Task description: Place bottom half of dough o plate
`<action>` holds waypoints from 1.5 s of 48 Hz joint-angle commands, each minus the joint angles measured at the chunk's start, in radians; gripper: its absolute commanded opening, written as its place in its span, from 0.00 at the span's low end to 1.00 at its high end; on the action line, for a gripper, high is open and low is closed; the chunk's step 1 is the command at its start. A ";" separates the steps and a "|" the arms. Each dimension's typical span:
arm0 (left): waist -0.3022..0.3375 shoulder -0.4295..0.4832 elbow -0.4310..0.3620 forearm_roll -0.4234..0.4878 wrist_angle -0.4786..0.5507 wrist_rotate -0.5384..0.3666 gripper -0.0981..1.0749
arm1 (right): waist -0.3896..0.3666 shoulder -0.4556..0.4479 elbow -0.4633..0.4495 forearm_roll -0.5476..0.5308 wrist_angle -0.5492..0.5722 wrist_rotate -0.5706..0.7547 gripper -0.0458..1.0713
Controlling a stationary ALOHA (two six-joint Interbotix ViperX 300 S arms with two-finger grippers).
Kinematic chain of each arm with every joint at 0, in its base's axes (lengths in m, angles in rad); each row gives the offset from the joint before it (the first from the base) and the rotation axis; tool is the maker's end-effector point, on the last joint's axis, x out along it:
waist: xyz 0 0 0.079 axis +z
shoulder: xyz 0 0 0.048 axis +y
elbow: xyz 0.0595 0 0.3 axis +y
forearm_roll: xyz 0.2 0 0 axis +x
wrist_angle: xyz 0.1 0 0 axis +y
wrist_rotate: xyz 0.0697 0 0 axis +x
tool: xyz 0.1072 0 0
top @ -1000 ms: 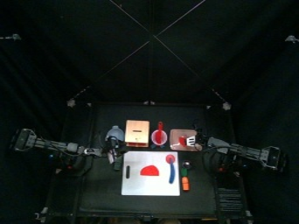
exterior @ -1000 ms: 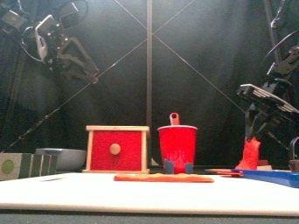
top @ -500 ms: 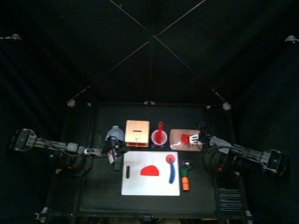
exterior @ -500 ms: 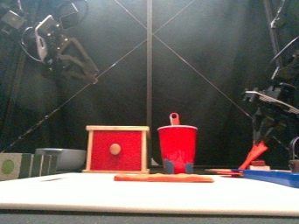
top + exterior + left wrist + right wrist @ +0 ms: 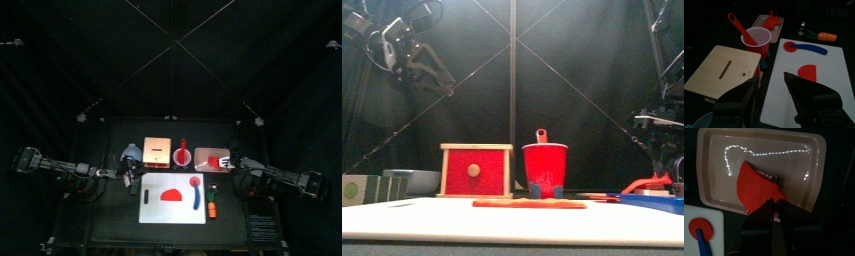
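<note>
Looking down the right arm's wrist view, we find the bottom half of dough (image 5: 756,187) lying inside the plate (image 5: 724,143). Its broad end is toward the plate's middle, and its narrow corner points back at the right tool (image 5: 774,210). That corner reaches the plate's near rim, right at the tool's tips. The dough's long axis therefore runs almost in line with the tool's own reach, directly ahead of it.

The two jaws show only a thin gap between them there. We cannot tell whether they pinch the corner or merely stand beside it.

We judge the placing nearly done, and the coming move a retreat. It should go up and straight back along that axis, since a sideways pull could drag the soft piece over the rim.

The left tool (image 5: 771,92) hangs well apart over the white board (image 5: 834,95), its jaws spread and empty.
</note>
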 commanded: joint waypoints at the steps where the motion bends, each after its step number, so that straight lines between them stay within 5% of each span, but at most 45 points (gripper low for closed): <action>1: 0.005 0.002 -0.012 0.002 0.005 -0.002 0.79 | 0.002 0.002 -0.009 -0.005 0.005 -0.005 0.59; 16: 0.005 0.002 -0.018 -0.002 0.009 -0.003 0.79 | -0.006 0.000 -0.012 -0.051 0.020 -0.003 0.83; 50: 0.005 0.002 -0.021 -0.012 0.020 -0.002 0.79 | 0.025 0.017 -0.064 -0.055 0.201 -0.005 0.84; 72: 0.005 0.002 -0.021 -0.012 0.020 0.000 0.79 | 0.041 0.178 -0.081 -0.089 0.069 -0.005 0.84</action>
